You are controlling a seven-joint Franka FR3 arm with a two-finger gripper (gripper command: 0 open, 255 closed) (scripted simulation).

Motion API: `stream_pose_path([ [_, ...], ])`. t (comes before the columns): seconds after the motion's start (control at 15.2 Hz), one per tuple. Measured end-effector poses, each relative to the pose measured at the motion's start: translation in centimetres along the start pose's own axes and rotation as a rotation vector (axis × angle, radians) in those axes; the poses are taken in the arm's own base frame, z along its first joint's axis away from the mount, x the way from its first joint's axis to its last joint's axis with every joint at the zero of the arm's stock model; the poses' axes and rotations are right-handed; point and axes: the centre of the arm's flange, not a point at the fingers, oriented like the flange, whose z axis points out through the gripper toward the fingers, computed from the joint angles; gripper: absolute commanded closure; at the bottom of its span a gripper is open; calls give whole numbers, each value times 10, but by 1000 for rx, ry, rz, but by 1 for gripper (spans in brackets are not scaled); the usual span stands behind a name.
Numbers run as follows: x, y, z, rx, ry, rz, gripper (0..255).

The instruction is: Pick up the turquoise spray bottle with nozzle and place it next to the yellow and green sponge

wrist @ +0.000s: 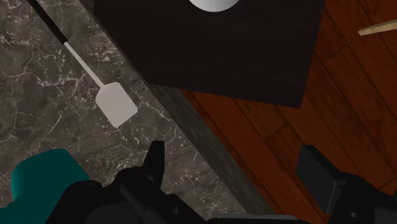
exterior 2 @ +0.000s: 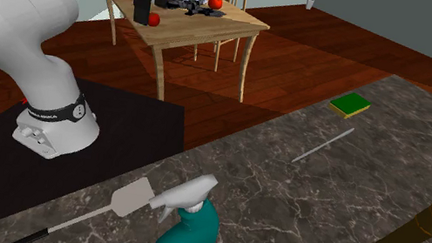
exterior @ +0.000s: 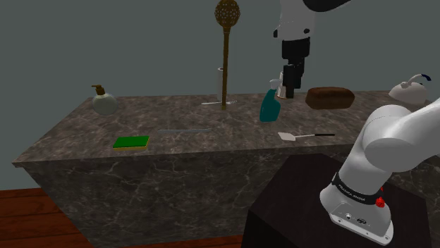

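- Shoulder view: I see the turquoise spray bottle (exterior: 269, 107) upright on the marble worktop (exterior: 70, 134), towards this view's right. The tool (exterior: 288, 90) hangs just beside its top, on the right; whether they touch I cannot tell from here. The green and yellow sponge (exterior: 132, 143) lies well apart near the front edge on the left. A thin grey utensil (exterior: 185, 130) lies between sponge and bottle. A spatula (exterior: 303, 135), a brown loaf (exterior: 329, 97) and a tall brass stand (exterior: 225, 56) sit around the bottle.
- Second exterior view: here I get the bottle's white nozzle (exterior 2: 183, 198) plainly, just beside the spatula's flat head. The sponge sits far up the worktop near its edge. A wooden table (exterior 2: 219, 29) stands on the floor beyond.
- Wrist view: the tool's fingers (wrist: 156, 159) are spread wide with nothing between them. The bottle's teal body sits outside the gap, beside one finger. Under the gap lie the worktop's edge and the plank floor (wrist: 299, 121).
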Motion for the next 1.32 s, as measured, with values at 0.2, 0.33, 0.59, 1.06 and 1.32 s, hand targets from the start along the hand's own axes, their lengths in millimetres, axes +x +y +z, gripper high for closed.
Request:
stream_pose_path([
  [0.2, -5, 17, 7, 6, 29, -27, 0],
  [0.33, -10, 41, 17, 15, 73, -71, 0],
  [0.59, -21, 92, 37, 35, 170, -170, 0],
  [1.06, -19, 183, 84, 67, 346, -348, 0],
  [1.32, -7, 232, 112, 87, 446, -450, 0],
])
